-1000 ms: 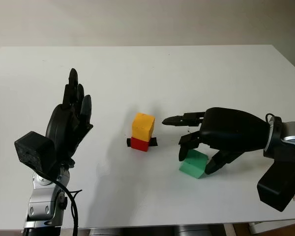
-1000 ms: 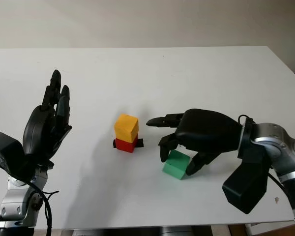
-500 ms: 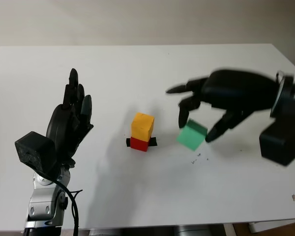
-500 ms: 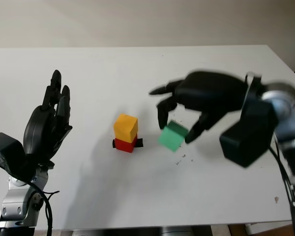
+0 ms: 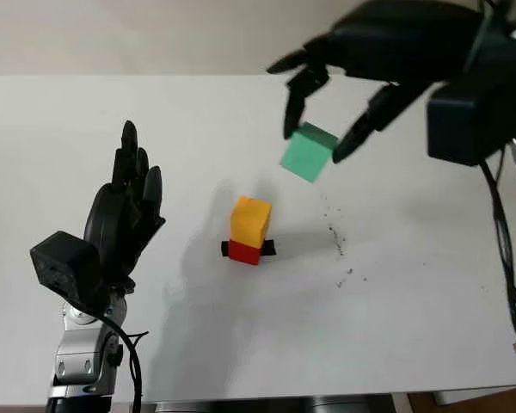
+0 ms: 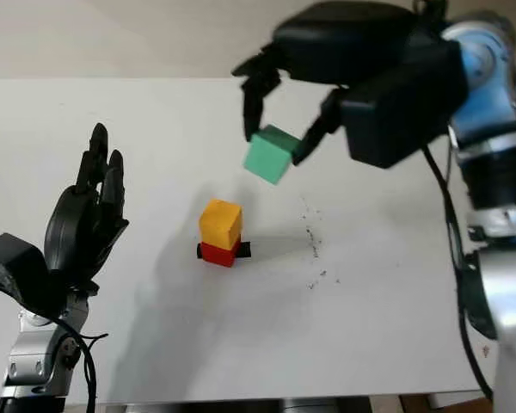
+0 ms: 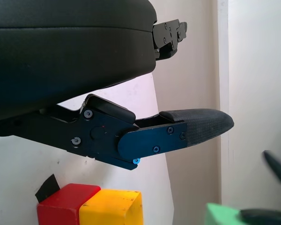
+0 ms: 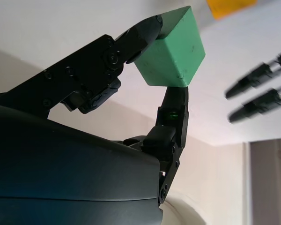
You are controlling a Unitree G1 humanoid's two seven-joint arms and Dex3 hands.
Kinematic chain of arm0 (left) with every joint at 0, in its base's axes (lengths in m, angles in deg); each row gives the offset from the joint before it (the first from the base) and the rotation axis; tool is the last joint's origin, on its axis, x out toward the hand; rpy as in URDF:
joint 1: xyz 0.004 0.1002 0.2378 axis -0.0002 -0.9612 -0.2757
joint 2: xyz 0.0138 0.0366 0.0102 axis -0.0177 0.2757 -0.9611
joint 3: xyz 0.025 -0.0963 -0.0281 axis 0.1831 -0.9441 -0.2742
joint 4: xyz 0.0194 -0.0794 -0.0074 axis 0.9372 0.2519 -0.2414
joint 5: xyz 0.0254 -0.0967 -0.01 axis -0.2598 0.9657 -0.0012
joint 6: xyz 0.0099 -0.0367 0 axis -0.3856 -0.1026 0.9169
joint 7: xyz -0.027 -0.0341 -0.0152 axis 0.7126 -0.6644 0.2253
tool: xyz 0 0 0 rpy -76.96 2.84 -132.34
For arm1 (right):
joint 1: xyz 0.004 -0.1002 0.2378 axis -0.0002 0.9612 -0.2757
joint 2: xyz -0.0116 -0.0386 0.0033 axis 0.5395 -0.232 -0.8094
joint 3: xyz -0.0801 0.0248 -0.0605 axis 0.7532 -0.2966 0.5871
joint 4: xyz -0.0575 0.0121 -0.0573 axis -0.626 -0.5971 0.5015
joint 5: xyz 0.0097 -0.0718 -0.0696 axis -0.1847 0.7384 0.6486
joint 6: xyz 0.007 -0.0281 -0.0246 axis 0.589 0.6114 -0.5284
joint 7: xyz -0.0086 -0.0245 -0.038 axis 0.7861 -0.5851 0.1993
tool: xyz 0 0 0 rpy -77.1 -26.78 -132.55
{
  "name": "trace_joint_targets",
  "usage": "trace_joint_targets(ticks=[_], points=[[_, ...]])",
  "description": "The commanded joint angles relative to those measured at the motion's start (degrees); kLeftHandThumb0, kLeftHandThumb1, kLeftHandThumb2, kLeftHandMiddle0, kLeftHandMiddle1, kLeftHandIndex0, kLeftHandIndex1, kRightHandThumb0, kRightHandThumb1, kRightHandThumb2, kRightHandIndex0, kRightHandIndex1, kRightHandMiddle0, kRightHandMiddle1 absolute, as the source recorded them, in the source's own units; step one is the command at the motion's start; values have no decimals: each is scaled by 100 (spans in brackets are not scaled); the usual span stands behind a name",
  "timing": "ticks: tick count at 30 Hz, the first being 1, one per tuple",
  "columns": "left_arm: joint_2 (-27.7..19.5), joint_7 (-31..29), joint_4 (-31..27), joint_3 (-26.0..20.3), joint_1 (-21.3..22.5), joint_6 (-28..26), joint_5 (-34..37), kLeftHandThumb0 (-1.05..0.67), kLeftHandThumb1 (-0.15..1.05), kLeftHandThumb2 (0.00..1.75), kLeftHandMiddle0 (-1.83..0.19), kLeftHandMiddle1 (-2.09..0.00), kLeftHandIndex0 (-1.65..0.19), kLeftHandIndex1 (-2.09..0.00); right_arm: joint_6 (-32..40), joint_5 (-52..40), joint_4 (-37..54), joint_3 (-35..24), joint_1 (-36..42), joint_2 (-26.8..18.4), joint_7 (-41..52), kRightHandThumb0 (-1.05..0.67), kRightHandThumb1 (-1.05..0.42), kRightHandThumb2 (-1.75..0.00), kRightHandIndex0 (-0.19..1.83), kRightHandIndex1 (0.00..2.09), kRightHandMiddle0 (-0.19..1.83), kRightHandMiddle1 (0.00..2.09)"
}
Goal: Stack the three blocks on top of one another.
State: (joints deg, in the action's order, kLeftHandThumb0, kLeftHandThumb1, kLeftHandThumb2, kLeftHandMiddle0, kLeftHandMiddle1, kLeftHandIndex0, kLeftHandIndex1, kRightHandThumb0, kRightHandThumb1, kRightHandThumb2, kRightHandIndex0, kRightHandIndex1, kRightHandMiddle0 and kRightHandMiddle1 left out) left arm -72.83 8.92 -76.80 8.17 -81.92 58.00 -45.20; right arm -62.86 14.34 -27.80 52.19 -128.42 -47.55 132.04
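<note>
Right hand (image 5: 327, 107) lifted green block (image 5: 308, 152) off counter (image 5: 396, 284), fingers pinching it at 1 o'clock above yellow block (image 5: 250, 219) on red block (image 5: 244, 251); left hand (image 5: 125, 219) open at 9 o'clock.

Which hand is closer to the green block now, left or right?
Right. The right hand grips the green block in the air above the table. The left hand is open, off to the left of the yellow block.

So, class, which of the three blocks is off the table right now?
The green block: the right hand holds it in the air between its fingers. The yellow block sits on the red block, which rests on the table.
</note>
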Motion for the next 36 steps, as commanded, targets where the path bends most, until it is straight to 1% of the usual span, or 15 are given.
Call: trace_joint_targets(ticks=[1,3,6,8,11,14,18,24,27,32,36], points=[[3,25,29,3,120,31,-13,-82,105,60,19,-4,19,-3,-187,83,-21,55,-269,135,-142,-44,-76,-5,41,6,93,85],[19,39,40,2,124,53,-10,-82,105,61,19,-4,19,-3,-377,214,-13,135,-323,230,-247,-44,-76,-5,41,6,88,95],[48,91,45,0,128,59,-12,-82,105,61,19,-5,18,-4,-528,416,10,255,-337,348,-354,-43,-76,-6,42,6,84,97],[64,125,53,10,139,80,-29,-82,105,60,19,-5,18,-4,-683,517,-88,325,-336,391,-426,-44,-79,-6,39,5,80,104],[71,153,68,12,138,140,-53,-82,105,62,19,-5,19,-4,-1044,604,-357,459,-364,464,-496,-43,-85,-6,34,3,67,123],[89,194,72,21,140,168,-79,-82,105,63,19,-5,19,-4,-1176,763,-399,595,-400,462,-470,-42,-89,-6,29,2,55,132],[114,225,100,33,138,244,-108,-82,105,65,19,-5,19,-4,-1243,956,-365,761,-410,493,-451,-42,-88,-5,26,2,51,134],[166,224,180,25,144,387,-98,-81,105,64,19,-5,19,-4,-1460,1194,-499,988,-448,522,-449,-41,-88,-5,28,5,55,112],[176,226,196,25,149,389,-87,-81,105,64,19,-5,19,-4,-1499,1227,-507,1052,-449,523,-423,-40,-89,-6,26,5,53,108],[179,225,249,30,164,387,-82,-81,105,63,19,-5,19,-4,-1567,1310,-491,1123,-429,546,-466,-40,-89,-5,28,6,57,111],[191,236,243,33,159,376,-79,-81,105,63,19,-5,19,-5,-1600,1324,-506,1124,-396,586,-579,-41,-88,-5,33,7,54,119]])
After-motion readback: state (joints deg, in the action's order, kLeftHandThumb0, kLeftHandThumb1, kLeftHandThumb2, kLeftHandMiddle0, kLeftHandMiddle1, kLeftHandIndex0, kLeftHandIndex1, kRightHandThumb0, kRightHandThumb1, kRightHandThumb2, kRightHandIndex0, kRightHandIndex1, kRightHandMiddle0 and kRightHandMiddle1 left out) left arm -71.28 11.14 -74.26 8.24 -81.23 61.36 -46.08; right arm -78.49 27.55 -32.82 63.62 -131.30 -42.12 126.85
